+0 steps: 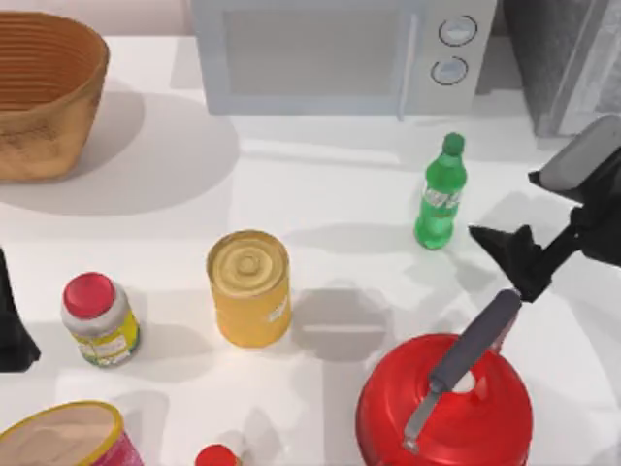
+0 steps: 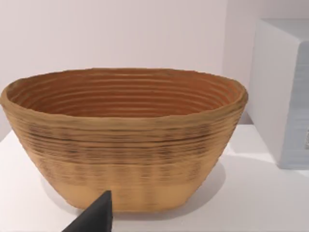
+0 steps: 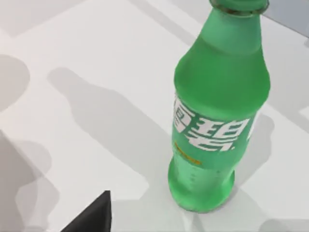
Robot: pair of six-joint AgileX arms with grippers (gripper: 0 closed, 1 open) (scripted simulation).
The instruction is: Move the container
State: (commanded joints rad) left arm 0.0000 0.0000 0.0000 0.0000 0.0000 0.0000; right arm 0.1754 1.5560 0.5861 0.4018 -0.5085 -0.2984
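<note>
Green plastic container (image 1: 441, 194) stood upright before the microwave (image 1: 335, 53), untouched — right gripper (image 1: 512, 254) just beside it, fingers spread, approach in hand; next move: closing round its body.

My right gripper (image 1: 512, 260): matte black, angular two-finger unit, wedge-shaped fingers tapering to pointed tips. No screws, cables or markings visible. Behind it, a slim black link joins a rounded grey housing with a dark rim (wrist segment, by the look of it). In the right wrist view, one black triangular fingertip (image 3: 91, 216), flat-faced, plain. My left arm (image 1: 14, 320): a black angular mass, featureless. Left wrist view: same black pointed fingertip (image 2: 94, 217), unmarked.
</note>
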